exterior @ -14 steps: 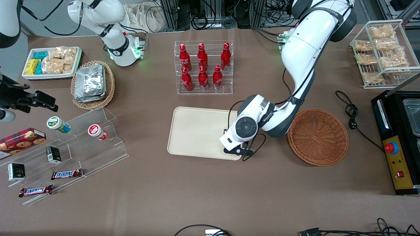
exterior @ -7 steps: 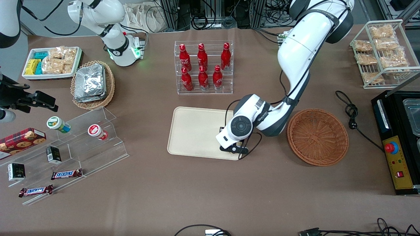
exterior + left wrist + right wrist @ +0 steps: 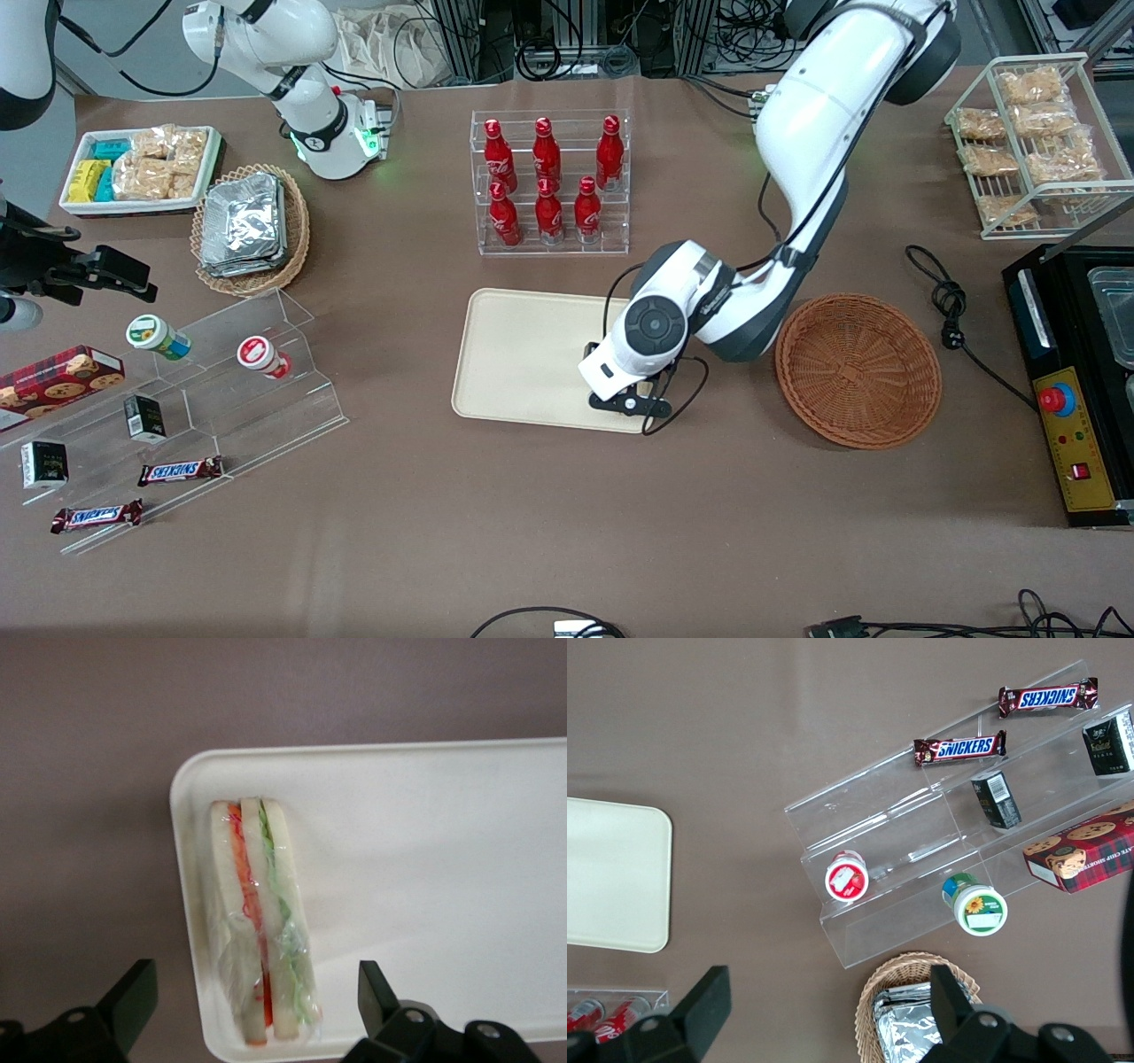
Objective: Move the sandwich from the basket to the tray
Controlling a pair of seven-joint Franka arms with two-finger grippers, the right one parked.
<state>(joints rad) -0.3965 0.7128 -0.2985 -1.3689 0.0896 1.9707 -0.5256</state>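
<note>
Front cam: even overhead light, bright enough, no hard shadows on the brown counter [image 3: 532,514]; I see only a soft shadow under the working arm. Green LED glow at the parked arm's base. Slight glare on the clear acrylic stepped display rack [image 3: 239,372]. Wrist cam w/ the large flat cream-beige rectangular tray [image 3: 461,859]: washed out, nearly white. Plastic-wrapped triangular sandwich [image 3: 259,921] soft, wrap glinting. Black claw [image 3: 257,1014] fingertips blurred, dark, spread wide apart.
</note>
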